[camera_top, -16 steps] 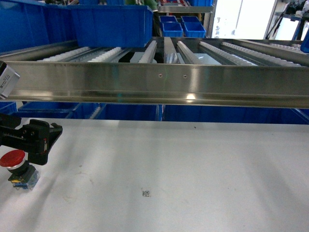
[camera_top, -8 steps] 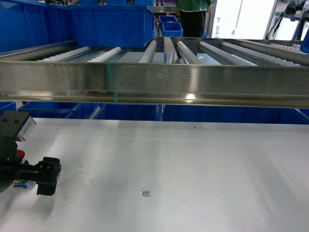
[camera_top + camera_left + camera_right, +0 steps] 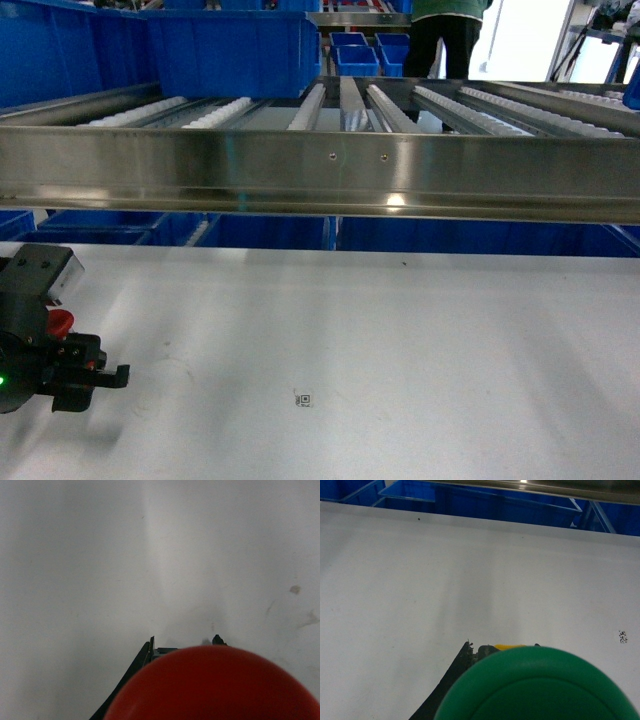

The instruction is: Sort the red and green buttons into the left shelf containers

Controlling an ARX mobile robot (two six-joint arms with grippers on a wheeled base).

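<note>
At the far left of the head view, the left gripper (image 3: 95,375) is seen low over a white table (image 3: 400,350). A sliver of the red button (image 3: 61,322) shows just behind the gripper's black body, mostly hidden by it. In the left wrist view the red cap (image 3: 215,687) fills the lower frame, directly under the camera and between the finger tips; whether the fingers are pressed against it cannot be told.

The right gripper is not seen in the head view. In the right wrist view a green button (image 3: 537,687) fills the lower frame in the same way, with a yellow edge behind it; its grip cannot be told either.

Blue bins (image 3: 230,50) are set on the roller shelf (image 3: 320,175) at upper left. A small printed code mark (image 3: 303,400) lies on the table; it cannot be read.
</note>
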